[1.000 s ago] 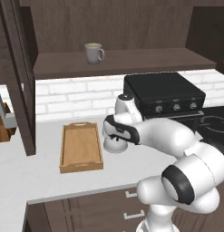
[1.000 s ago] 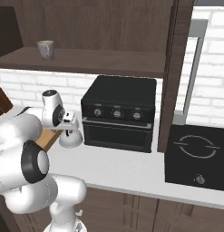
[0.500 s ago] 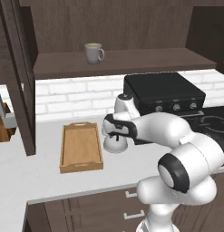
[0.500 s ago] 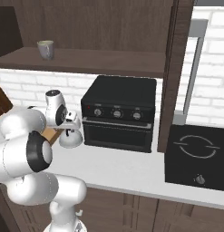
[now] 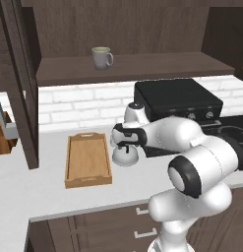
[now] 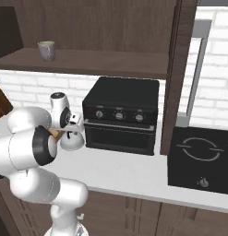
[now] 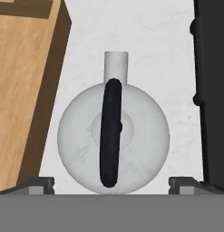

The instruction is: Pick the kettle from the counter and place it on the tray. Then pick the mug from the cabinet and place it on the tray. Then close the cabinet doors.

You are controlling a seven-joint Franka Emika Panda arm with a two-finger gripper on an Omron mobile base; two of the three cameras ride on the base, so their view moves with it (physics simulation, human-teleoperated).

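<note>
- The fingers (image 7: 111, 182) stand wide apart, one tip on each side of the kettle (image 7: 113, 142), not touching it; seen from the hand, they sit at the kettle's near edge, straight above it
- The kettle (image 5: 125, 154) sits on the white counter (image 5: 54, 197), in the gap between the tray (image 5: 88, 160) and the black oven (image 5: 177, 101), just beside each
- Its thin black handle (image 7: 109, 133) arches over the dome and runs along the line from the fingers to the spout (image 7: 116, 65), which points away from the hand
- From the right the kettle (image 6: 72, 141) shows just beside the oven's (image 6: 121, 115) front corner, with the white wrist directly over it
- The tray lies flat on the counter on the far side of the kettle from the oven, its long side running alongside the kettle; nothing lies in it
- The mug (image 5: 102, 57) stands upright on the cabinet (image 5: 128, 66) shelf, above the tray and the kettle, its loop handle turned toward the oven side
- The cabinet doors (image 5: 22, 83) are swung open; one stands out over the counter beyond the tray from the kettle
</note>
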